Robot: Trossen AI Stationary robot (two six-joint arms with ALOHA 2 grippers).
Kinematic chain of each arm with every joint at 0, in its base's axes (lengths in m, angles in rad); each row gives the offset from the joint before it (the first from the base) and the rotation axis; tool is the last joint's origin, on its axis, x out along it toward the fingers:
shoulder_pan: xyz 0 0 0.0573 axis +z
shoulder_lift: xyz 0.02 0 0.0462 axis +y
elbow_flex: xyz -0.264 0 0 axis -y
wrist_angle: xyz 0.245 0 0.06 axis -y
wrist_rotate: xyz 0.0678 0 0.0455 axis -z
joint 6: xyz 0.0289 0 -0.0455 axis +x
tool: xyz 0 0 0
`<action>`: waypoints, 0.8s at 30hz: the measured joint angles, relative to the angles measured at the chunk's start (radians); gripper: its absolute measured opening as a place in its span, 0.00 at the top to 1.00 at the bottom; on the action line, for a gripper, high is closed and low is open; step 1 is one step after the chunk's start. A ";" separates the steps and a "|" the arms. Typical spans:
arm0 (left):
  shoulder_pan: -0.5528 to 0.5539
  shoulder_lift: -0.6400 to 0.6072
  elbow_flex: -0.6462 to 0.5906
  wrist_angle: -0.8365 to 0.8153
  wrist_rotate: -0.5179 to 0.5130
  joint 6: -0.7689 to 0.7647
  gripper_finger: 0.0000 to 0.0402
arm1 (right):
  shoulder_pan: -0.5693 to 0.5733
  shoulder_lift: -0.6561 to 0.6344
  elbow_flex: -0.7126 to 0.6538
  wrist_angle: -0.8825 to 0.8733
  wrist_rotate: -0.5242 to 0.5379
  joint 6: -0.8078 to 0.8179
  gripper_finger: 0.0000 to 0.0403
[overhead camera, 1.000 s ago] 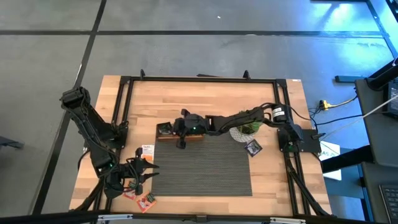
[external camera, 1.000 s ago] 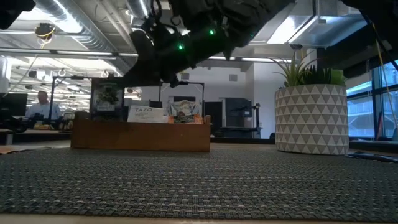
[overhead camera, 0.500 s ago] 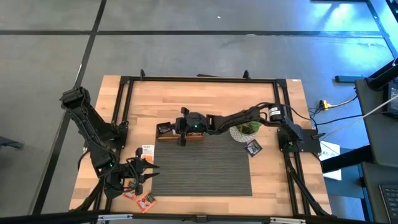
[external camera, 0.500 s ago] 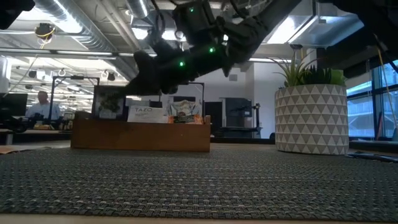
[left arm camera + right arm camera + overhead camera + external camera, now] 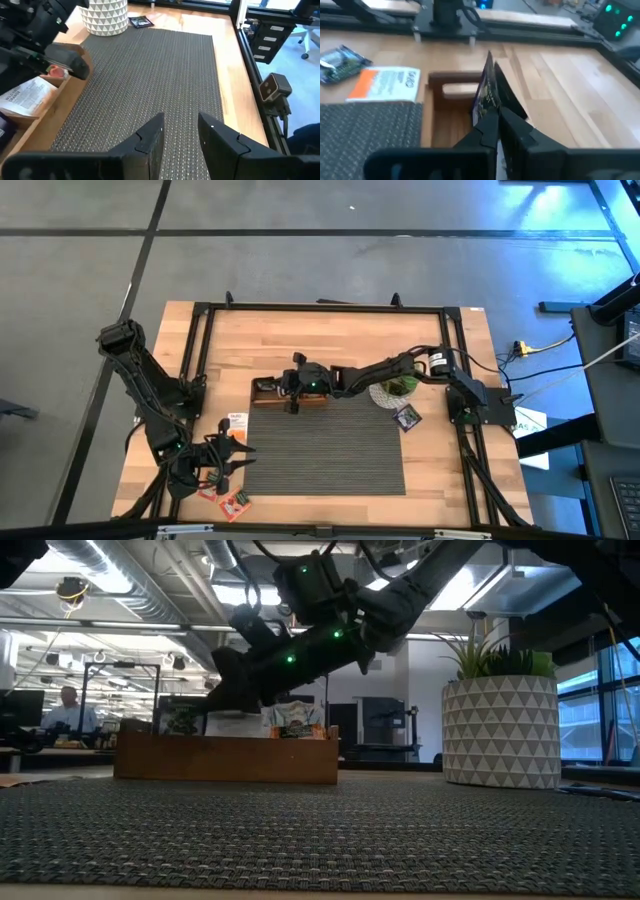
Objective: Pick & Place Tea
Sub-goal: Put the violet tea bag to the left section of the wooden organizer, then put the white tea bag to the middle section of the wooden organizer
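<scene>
Nearest the front edge, the left gripper (image 5: pixel 228 461) waits well above the table's near left corner, its fingers (image 5: pixel 150 137) parted and holding nothing. Just beside it two orange-red sachets (image 5: pixel 233 501) lie flat on the bare wood. A little farther in, a white sachet with an orange band (image 5: pixel 236 423) lies at the left edge of the ribbed grey mat (image 5: pixel 325 445); the right wrist view shows lettering on it, too blurred to read.

Past the mat's far edge stands the wooden tray (image 5: pixel 266 397), with a few sachets upright inside it. The right gripper (image 5: pixel 291 385) reaches over the tray's left end, its fingers (image 5: pixel 490 125) pinched nearly together on a dark sachet (image 5: pixel 488 90) held on edge above the end compartment. Whatever is printed on the sachet cannot be made out.

To the right, a white pot with a grey triangle pattern (image 5: pixel 500 730) holds a green plant, and one dark sachet (image 5: pixel 407 418) lies flat near it.
</scene>
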 joint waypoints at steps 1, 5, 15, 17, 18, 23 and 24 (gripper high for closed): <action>0.000 0.000 0.000 0.000 0.005 0.000 0.72 | 0.000 0.000 0.000 -0.003 0.006 0.006 0.95; 0.000 0.000 0.000 0.000 0.008 0.000 0.72 | 0.000 0.000 0.000 0.001 0.013 0.009 0.94; 0.000 0.000 0.000 0.000 0.008 0.000 0.72 | -0.001 0.000 0.006 -0.002 0.119 0.044 0.89; 0.000 0.000 0.000 0.000 0.008 0.000 0.72 | 0.000 0.000 0.006 0.002 0.113 0.044 0.88; 0.000 0.000 0.000 0.000 0.008 0.000 0.72 | 0.002 0.000 0.006 0.002 0.103 0.044 0.88; 0.000 0.000 0.000 0.000 0.008 0.000 0.72 | 0.007 0.000 0.006 0.000 0.077 0.035 0.88; 0.000 0.000 0.000 0.000 0.008 0.000 0.72 | 0.007 0.000 0.006 -0.004 0.076 0.032 0.88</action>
